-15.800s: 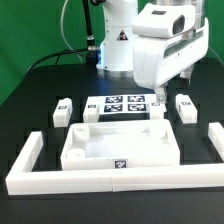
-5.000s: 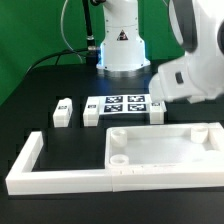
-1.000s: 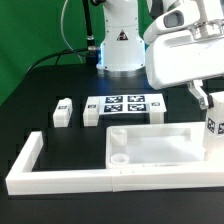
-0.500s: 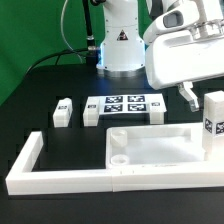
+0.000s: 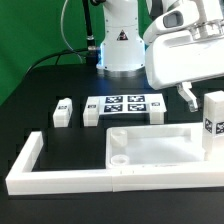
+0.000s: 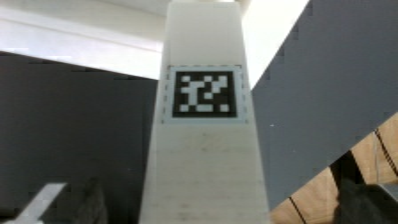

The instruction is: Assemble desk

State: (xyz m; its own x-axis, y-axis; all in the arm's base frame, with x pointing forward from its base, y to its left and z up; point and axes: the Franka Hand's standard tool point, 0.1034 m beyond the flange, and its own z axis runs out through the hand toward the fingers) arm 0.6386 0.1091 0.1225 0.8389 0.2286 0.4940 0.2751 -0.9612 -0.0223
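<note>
The gripper (image 5: 201, 101) is open, its visible finger (image 5: 187, 96) just clear of the upright leg (image 5: 213, 122). That leg stands on end, long axis vertical, at the right end of the top (image 5: 165, 152); whether it sits in a corner hole I cannot tell. It stands between the jaws, so any regrip or retreat probably runs along that vertical axis. 3 loose legs (image 5: 63, 112) lie farther back by the marker board (image 5: 122, 103).
</note>
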